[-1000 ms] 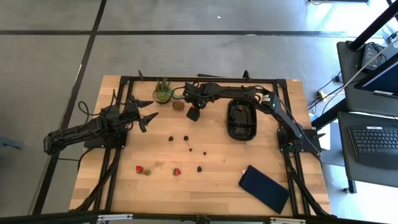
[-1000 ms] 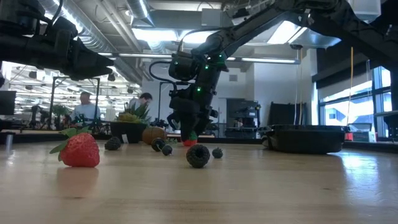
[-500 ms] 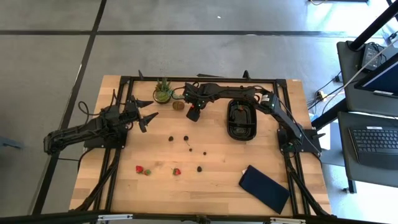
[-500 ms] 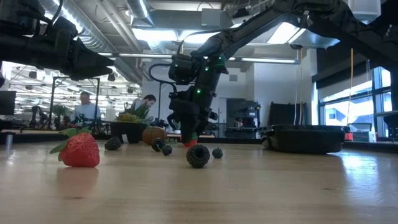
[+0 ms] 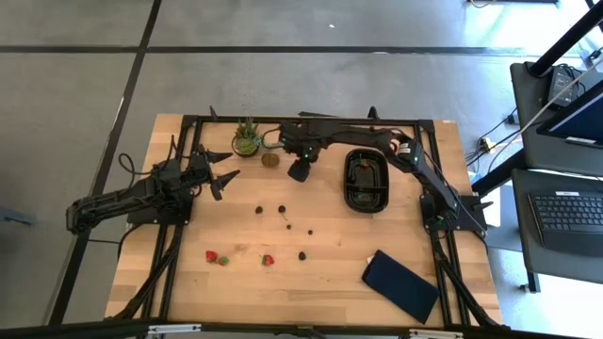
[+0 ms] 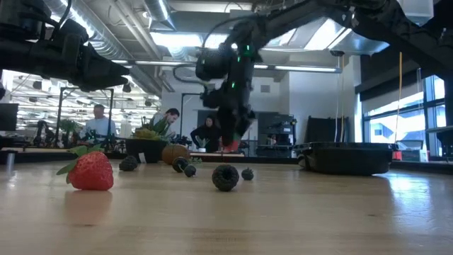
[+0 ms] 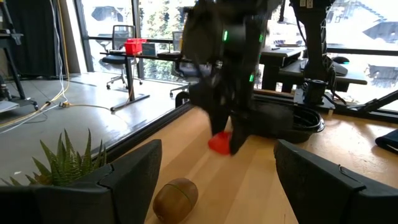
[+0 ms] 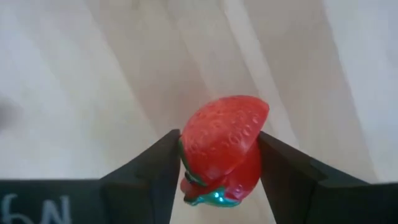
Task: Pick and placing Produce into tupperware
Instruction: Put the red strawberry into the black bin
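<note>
Right claw (image 8: 219, 163): clamped on a strawberry (image 8: 222, 148), held clear above the table (image 5: 330, 273), between the brown fruit (image 5: 270, 159) and the tupperware (image 5: 366, 200).
Left claw (image 5: 223, 169): spread wide, holding nothing, near the left edge.
Open room: bare wood around the scattered berries (image 5: 281, 209).

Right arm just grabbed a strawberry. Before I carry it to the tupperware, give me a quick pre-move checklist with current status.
1. Grip: right gripper shut on the strawberry, pinched between both fingers: ok.
2. Lift: strawberry clear of the table in the low view: ok.
3. Target: tupperware lies to the right gripper's right in the high view; something red already inside, room left: ok.
4. Path: no object between gripper and tupperware: ok.
5. Left gripper open, waiting over the table's left side, away from the path: ok.
6. Grip firmness for the carry: cannot tell.
</note>
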Motion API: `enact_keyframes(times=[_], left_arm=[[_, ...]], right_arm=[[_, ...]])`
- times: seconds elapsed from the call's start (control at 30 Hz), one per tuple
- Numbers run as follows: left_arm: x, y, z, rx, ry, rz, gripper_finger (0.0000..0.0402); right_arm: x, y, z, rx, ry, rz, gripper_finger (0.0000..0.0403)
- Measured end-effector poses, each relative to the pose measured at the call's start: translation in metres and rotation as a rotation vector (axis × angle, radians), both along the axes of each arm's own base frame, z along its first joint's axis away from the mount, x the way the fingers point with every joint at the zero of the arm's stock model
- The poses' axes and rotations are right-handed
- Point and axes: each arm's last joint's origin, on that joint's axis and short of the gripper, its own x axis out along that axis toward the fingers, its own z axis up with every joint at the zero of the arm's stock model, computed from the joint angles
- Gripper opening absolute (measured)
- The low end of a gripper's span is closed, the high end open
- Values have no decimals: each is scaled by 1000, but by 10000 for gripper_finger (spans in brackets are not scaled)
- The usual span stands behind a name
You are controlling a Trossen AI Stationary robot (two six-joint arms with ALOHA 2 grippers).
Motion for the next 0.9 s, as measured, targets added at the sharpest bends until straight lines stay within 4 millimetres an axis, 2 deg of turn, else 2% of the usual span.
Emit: enact_keyframes(times=[0.23, 0.33, 0.47, 0.57, 0.7, 0.8, 0.9], left_arm=[[0, 0, 0, 0, 0, 0, 302], [0, 0, 0, 0, 1, 0, 302], [0, 0, 0, 0, 1, -1, 302], [0, 0, -1, -3, 8, 3, 302], [0, 0, -1, -2, 5, 7, 302], [0, 0, 0, 0, 1, 8, 302], [0, 0, 0, 0, 0, 8, 302]], right_arm=[[-28, 10, 37, 94, 280, -58, 196], [-30, 12, 42, 102, 258, -23, 196], [-43, 19, 57, 114, 252, 27, 197], [-61, 26, 65, 121, 281, 10, 197], [-98, 36, 78, 75, 310, -69, 197], [-124, 41, 76, 25, 297, -127, 197], [-146, 42, 69, 11, 182, -178, 197]])
